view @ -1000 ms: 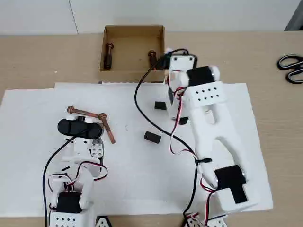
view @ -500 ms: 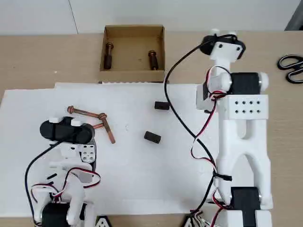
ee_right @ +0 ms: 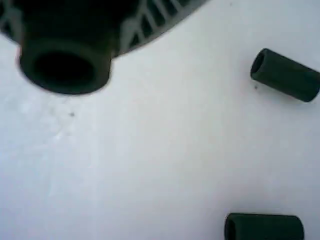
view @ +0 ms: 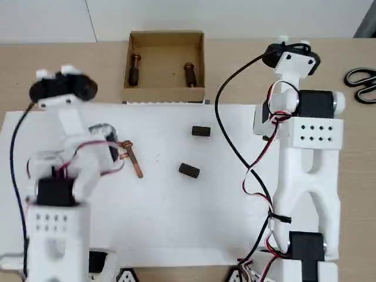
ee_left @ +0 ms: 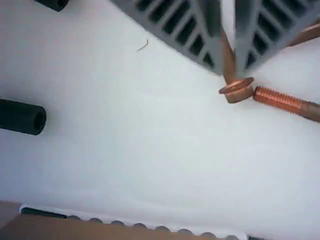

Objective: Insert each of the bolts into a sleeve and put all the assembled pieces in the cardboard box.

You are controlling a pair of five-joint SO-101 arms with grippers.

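Observation:
Three copper bolts [view: 134, 161] lie touching on the white paper. My left gripper [view: 116, 151] stands over them. In the left wrist view, the left gripper [ee_left: 229, 70] is above one bolt's shaft [ee_left: 228, 59] just behind its head, and another bolt's threaded end [ee_left: 285, 103] rests against that head. My right gripper [view: 263, 126], at the paper's right side, is shut on a black sleeve [ee_right: 65, 67]. Two more sleeves [view: 201, 131] [view: 189, 170] lie mid-paper. The cardboard box [view: 166, 93] at the back holds two assembled pieces [view: 136, 67] [view: 189, 73].
Black scissors [view: 361, 82] lie at the table's far right edge. The white paper sheet [view: 176, 223] covers most of the table in front of the box. Wires hang from both arms over the paper.
My left arm has stretched forward from its folded pose and come down over the bolts. My right arm swung from beside the box to the paper's right side a second ago, then nearly held.

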